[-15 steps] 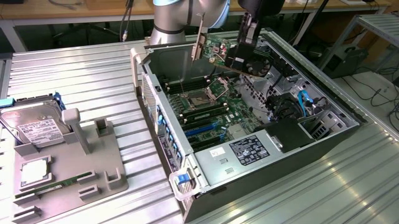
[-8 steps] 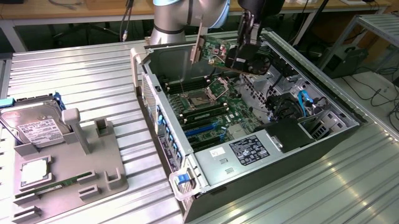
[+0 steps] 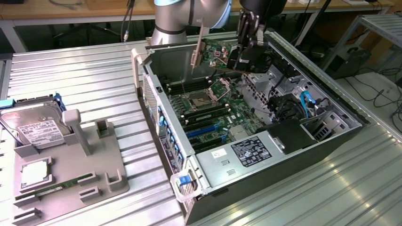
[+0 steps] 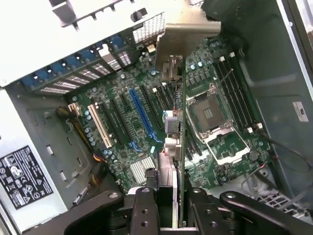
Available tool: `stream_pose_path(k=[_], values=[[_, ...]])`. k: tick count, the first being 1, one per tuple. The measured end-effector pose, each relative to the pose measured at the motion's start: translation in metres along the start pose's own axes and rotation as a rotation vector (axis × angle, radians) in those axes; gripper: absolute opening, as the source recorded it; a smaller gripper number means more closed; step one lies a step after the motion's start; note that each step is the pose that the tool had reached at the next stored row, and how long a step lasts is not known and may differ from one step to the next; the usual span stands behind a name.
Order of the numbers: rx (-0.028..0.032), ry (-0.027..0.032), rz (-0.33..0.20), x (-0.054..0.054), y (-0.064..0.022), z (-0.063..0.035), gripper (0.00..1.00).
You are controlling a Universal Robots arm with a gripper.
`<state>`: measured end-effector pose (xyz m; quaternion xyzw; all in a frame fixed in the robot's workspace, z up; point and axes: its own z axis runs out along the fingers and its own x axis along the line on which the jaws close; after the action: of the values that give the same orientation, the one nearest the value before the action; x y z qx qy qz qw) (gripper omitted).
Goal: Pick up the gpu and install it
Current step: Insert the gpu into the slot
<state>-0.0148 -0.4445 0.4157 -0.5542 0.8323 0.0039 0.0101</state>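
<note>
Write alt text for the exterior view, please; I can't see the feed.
The arm's gripper holds the gpu in its fingers above the open computer case, over the motherboard. At the exterior view's left, a grey tray on the metal table holds a hard drive.

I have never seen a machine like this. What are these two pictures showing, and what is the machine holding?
This is a robot arm working over an open black desktop computer case that lies on a ribbed metal table. The exterior view comes from a camera standing off the arm. The wrist view comes from a camera on the arm's wrist, looking down past the black gripper into the case.

The jaws are closed on the gpu, a thin flat card with a pale metal bracket at one end. It hangs above the green motherboard, not yet in a slot.

On the exterior view's left, a grey plastic holder carries a silver hard drive with a white label.
</note>
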Motion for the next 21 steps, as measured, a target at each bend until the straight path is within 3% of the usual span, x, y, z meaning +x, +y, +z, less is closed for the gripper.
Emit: stream_pose_path(k=[3, 9, 16, 18, 19, 21], values=[[-0.0009, -0.0003, -0.049, 0.0, 0.0, 0.0, 0.28], [0.0075, -0.0055, -0.167, 0.0, 0.0, 0.0018, 0.28], [0.0073, -0.0072, -0.291, 0.0, -0.0001, 0.0038, 0.28], [0.0155, -0.0097, -0.31, 0.0005, -0.0002, 0.0044, 0.28], [0.0224, -0.0114, -0.312, 0.0005, -0.0003, 0.0047, 0.28], [0.0282, -0.013, -0.32, 0.0005, -0.0003, 0.0055, 0.28]])
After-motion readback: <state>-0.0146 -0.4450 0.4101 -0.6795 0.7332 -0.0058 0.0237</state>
